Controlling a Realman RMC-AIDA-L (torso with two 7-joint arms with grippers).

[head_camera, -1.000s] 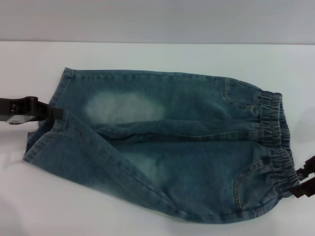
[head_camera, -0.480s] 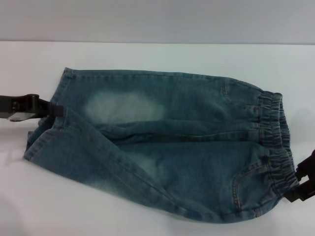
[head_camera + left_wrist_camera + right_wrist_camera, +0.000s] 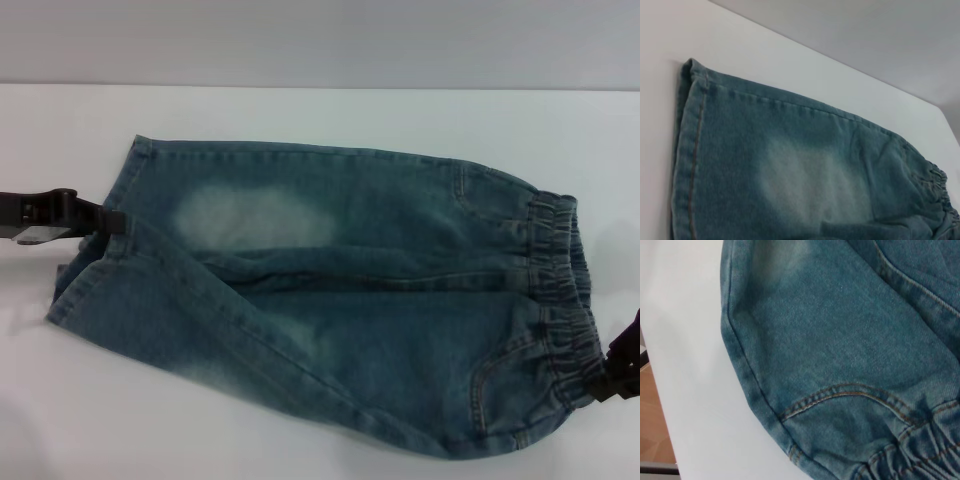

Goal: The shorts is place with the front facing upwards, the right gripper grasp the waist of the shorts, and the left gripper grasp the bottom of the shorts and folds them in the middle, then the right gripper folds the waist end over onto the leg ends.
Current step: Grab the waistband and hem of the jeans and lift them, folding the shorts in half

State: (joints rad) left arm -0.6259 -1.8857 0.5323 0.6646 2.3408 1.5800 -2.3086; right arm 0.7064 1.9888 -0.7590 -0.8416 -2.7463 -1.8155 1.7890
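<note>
Shorts (image 3: 340,300) lie partly lifted between left pincer (image 3: 118,222), gripping hems, and right pincer (image 3: 612,380), closing on waist (image 3: 560,290).

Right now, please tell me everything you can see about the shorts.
The shorts are blue-green denim with pale faded patches on the thighs, tan stitching and curved pockets. They lie partly lifted on the white table, front up, with the gathered elastic waist toward the robot's right and the leg hems toward its left. The left gripper meets the hems; the right gripper is at the waist's near corner.
</note>
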